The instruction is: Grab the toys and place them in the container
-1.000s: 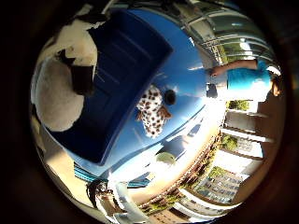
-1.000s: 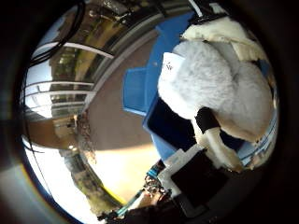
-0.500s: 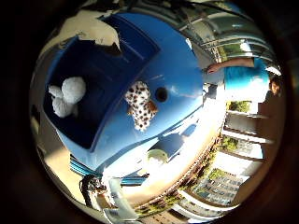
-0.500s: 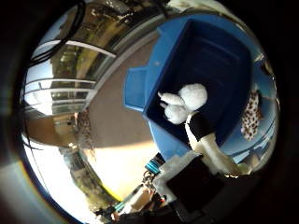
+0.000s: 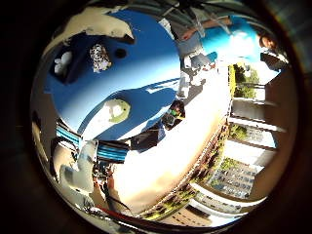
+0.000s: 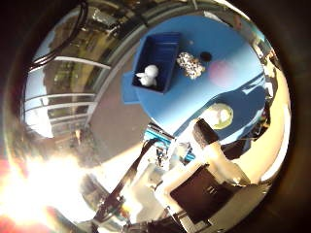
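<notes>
In the right thumb side palm view a blue container [image 6: 165, 44] stands on a blue table [image 6: 233, 73]. A white plush toy [image 6: 148, 76] lies inside it. A black-and-white spotted toy [image 6: 192, 65] lies on the table right beside the container. A pale yellow-green round toy [image 6: 220, 116] lies near the table's edge. My right hand [image 6: 209, 146] is high above the table, away from all the toys, with relaxed fingers and nothing between them. The right little finger side palm view shows the spotted toy [image 5: 97, 57] and the round toy [image 5: 117, 109] on the table.
A tan floor [image 6: 117, 126] lies beside the table, with a white railing [image 6: 49, 87] beyond it. Buildings and trees [image 5: 239, 166] stand farther off. The table's edge [image 5: 146, 132] runs close to the round toy.
The white plush toy left my hand and now lies in the container. My hand has risen far from the container, so everything looks smaller.
</notes>
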Tool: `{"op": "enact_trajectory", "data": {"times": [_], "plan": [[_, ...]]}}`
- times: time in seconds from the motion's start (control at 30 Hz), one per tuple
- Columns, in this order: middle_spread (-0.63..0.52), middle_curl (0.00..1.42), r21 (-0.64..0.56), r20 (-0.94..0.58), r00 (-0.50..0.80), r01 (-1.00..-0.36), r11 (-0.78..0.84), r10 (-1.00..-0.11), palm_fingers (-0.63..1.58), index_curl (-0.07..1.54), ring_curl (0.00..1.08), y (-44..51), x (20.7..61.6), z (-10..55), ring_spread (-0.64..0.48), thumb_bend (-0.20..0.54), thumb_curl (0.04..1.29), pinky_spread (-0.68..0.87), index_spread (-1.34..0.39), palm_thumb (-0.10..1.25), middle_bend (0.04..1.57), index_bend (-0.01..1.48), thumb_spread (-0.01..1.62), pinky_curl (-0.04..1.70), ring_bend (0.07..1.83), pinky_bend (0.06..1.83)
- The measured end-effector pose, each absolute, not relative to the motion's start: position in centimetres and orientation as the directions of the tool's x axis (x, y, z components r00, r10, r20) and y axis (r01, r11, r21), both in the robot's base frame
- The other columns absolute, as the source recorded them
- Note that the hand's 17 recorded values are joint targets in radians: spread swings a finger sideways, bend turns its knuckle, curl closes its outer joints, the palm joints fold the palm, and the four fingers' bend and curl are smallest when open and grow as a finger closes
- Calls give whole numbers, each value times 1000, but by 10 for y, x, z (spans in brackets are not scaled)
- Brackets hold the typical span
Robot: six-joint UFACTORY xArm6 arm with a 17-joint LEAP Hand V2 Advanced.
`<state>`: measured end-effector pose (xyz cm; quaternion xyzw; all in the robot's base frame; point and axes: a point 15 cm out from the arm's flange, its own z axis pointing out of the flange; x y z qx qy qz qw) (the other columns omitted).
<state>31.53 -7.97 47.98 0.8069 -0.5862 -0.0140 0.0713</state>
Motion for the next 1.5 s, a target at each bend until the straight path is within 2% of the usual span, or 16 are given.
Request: {"op": "enact_trajectory", "data": {"times": [0.17,0.33,0.67,1.0,1.07,1.13,1.17,1.2,1.23,1.3,1.37,1.43,1.5], "plan": [[110,362,224,30,246,-946,-233,-969,35,190,298,-155,275,436,302,-30,432,489,-275,662,215,138,1089,306,441,762],[109,361,238,29,213,-950,-200,-977,36,186,302,-191,268,383,302,-30,428,489,-259,663,202,138,1091,294,435,763],[98,357,256,-7,255,-934,-248,-967,44,190,306,-194,282,272,296,-29,424,484,-241,671,186,151,1093,271,420,762],[96,346,338,-80,290,-892,-300,-954,56,207,310,-165,305,177,293,-29,424,482,-208,678,178,162,1094,248,407,757],[76,344,342,-80,297,-888,-306,-952,134,220,312,-160,312,166,283,-25,427,475,-154,693,190,183,1092,237,427,743],[35,357,337,-71,300,-890,-306,-951,301,230,319,-156,317,162,270,-23,428,470,-121,705,232,198,1088,216,482,721],[-16,383,332,-66,300,-892,-305,-952,527,226,336,-156,320,161,238,-17,433,454,-152,732,303,176,1081,201,587,735],[-32,397,320,-57,305,-896,-307,-951,587,213,356,-157,324,161,222,-16,436,440,-169,740,332,143,1078,204,652,747],[-70,463,303,-46,309,-902,-308,-950,707,174,411,-158,330,161,187,-14,443,414,-217,770,483,91,1069,221,795,789],[-121,554,253,-11,320,-916,-312,-947,742,131,512,-161,344,167,136,-14,451,393,-280,805,644,106,1055,239,1017,800],[-160,637,199,28,325,-929,-313,-945,787,112,598,-163,356,180,84,-15,460,380,-348,839,757,202,1037,256,1181,839],[-191,692,157,47,322,-937,-312,-946,860,103,639,-163,364,190,49,-16,472,372,-406,862,812,273,1025,276,1256,910],[-237,780,115,50,312,-945,-305,-949,963,91,683,-159,371,199,0,-16,498,351,-502,895,883,396,997,339,1303,1111]]}}
